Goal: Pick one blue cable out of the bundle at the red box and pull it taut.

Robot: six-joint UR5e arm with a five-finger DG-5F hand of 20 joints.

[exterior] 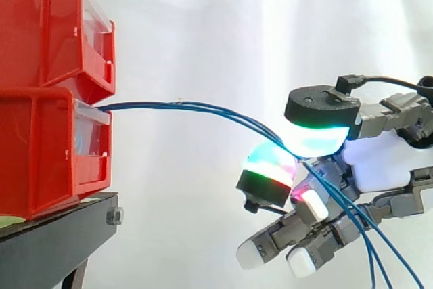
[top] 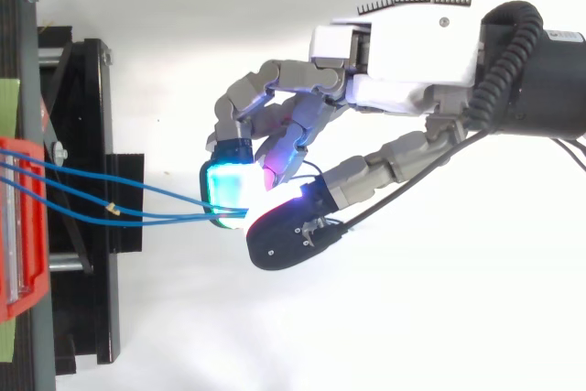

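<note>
Hand (top: 403, 52) clamped: thumb and a fingertip (top: 229, 182) pinch the blue cables (exterior: 203, 107). From the pinch they run in a shallow curve to the red box (exterior: 40, 147). Their free lengths hang below the hand.

No text, number, brand or sign can be read on any surface. The clear front of the red box (exterior: 91, 133) shows only a blur behind it, with no legible label. A small pale mark on the arm's black wrist section (top: 549, 36) is too small to make out.
</note>
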